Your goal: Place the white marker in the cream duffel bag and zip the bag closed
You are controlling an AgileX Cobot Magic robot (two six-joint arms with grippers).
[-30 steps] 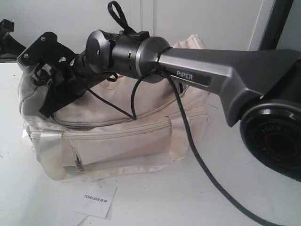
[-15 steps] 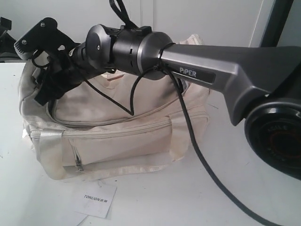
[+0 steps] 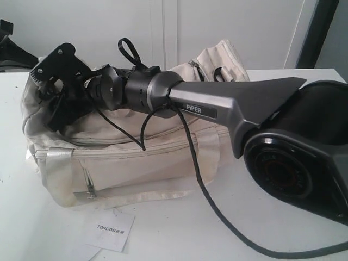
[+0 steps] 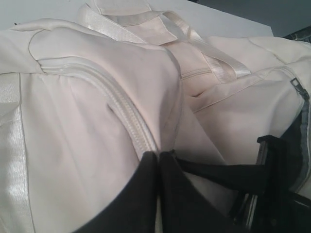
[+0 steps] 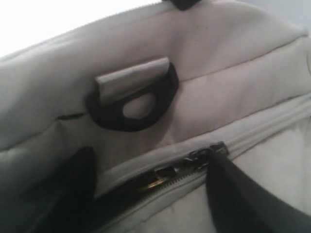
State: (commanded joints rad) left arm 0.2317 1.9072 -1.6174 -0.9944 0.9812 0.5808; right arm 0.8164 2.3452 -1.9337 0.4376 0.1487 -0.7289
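The cream duffel bag lies on the white table, with its top zip partly parted to a dark gap near the left end. My right gripper reaches across to that end and stands open, one finger on each side of the zip. The metal slider sits by one fingertip. My left gripper is shut, pinching a fold of bag fabric beside the zip; the exterior view does not show it. The white marker is out of view.
A small white paper tag lies in front of the bag. A black cable trails from the right arm over the bag and table. A black strap ring sits on the bag's end.
The right arm has swung lower with its elbow nearer the camera, uncovering the bag's far right end. Its gripper stays at the bag's left end, slightly shifted.
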